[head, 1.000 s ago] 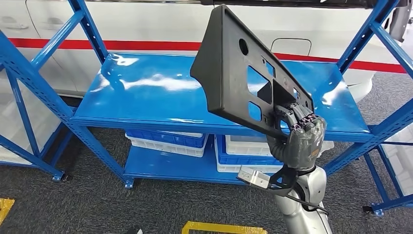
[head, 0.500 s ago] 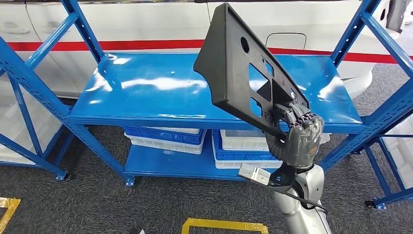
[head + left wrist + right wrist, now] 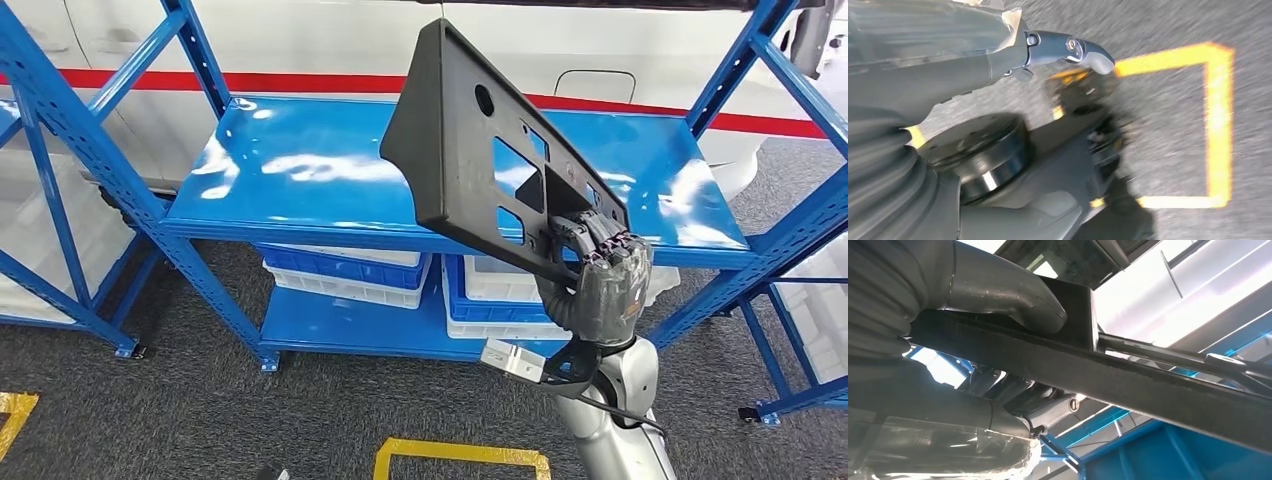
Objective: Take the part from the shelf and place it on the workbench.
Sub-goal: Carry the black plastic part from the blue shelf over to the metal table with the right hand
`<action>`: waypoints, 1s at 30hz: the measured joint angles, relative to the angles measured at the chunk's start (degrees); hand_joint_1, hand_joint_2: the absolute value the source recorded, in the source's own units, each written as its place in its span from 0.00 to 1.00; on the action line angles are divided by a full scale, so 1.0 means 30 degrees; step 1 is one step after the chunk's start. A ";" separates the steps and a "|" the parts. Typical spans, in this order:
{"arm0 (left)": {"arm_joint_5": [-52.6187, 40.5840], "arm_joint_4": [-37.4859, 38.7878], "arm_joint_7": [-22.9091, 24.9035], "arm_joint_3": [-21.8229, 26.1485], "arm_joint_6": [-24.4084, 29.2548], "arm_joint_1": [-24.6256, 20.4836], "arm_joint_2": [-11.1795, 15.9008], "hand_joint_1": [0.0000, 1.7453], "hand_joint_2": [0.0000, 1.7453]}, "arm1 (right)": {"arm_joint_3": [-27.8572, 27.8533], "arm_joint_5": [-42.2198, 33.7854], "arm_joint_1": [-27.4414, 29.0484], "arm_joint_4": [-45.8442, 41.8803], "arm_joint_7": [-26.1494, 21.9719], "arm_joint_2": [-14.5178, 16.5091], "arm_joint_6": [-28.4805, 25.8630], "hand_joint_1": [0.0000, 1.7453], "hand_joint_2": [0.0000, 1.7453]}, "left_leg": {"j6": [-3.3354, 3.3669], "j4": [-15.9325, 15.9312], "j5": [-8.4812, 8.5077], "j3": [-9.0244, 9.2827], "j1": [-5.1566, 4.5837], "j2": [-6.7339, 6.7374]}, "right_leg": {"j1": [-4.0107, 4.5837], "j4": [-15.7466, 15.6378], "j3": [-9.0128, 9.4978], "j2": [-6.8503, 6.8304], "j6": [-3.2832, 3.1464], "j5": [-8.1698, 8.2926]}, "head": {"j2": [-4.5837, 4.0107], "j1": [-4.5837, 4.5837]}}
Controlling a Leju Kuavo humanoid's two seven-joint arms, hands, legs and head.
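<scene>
Head view: the right hand (image 3: 598,285) grips the part (image 3: 480,165), a flat black plastic panel with cut-outs, by the middle of its lower long edge and holds it tilted in the air in front of the blue shelf (image 3: 300,185), well clear of the shelf board. Right wrist view: the thumb (image 3: 1013,292) lies over one face of the panel (image 3: 1128,377) while the fingers (image 3: 998,405) wrap the other, clamping its edge.

The panel looks stiff and fairly light, but long; held near the middle of one long edge, it stands out on both sides of the grip, so it will likely lever against the fingers on any quick swing. Its matte surface should not be slippery. The hold near the middle helps steady it.

Blue uprights (image 3: 745,75) stand to either side, and the panel's upper corner rises near their level, so turning calls for care. Open floor (image 3: 150,420) with yellow tape marks (image 3: 460,460) lies in front of the shelf. No worktop is in sight.

Left wrist view: the left hand (image 3: 1068,47) hangs over the floor; whether its fingers are apart or together cannot be told.
</scene>
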 joint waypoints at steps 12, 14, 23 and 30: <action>0.0180 0.0109 -0.1707 -0.0352 0.0861 0.0940 -0.0579 0.00 1.00 | 0.0122 0.0346 0.0572 -0.0093 0.0104 -0.0117 0.0000 1.00 1.00 | -0.0520 0.0305 0.0980 -0.1231 -0.0192 0.0001 | 0.0113 -0.2270 0.2498 0.0064 -0.0032 -0.0069 | 0.0000 0.0119; 0.0182 0.0129 -0.1721 -0.0406 0.0890 0.0988 -0.0587 0.00 1.00 | 0.0131 0.0346 0.0581 -0.0104 0.0106 -0.0116 0.0000 1.00 1.00 | -0.0747 0.0937 0.0247 -0.1626 -0.0133 -0.0065 | -0.0106 -0.2308 0.2329 0.0035 -0.0418 0.0203 | 0.0000 0.0091; 0.0184 0.0157 -0.1743 -0.0488 0.0906 0.1105 -0.0588 0.00 1.00 | 0.0140 0.0343 0.0656 -0.0128 0.0136 -0.0131 0.0000 1.00 1.00 | -0.1155 0.1310 -0.1164 0.0265 0.0220 -0.0125 | -0.0107 -0.2206 0.1212 0.0004 -0.0312 0.1234 | 0.0000 0.0017; 0.0187 0.0168 -0.1790 -0.0499 0.0906 0.1097 -0.0636 0.00 1.00 | 0.0193 0.0343 0.0631 -0.0157 0.0155 -0.0164 0.0000 1.00 1.00 | -0.0015 -0.0152 -0.0264 0.0391 0.0068 -0.0055 | 0.0025 -0.0791 0.0220 0.0006 0.0251 0.0467 | 0.0002 0.0119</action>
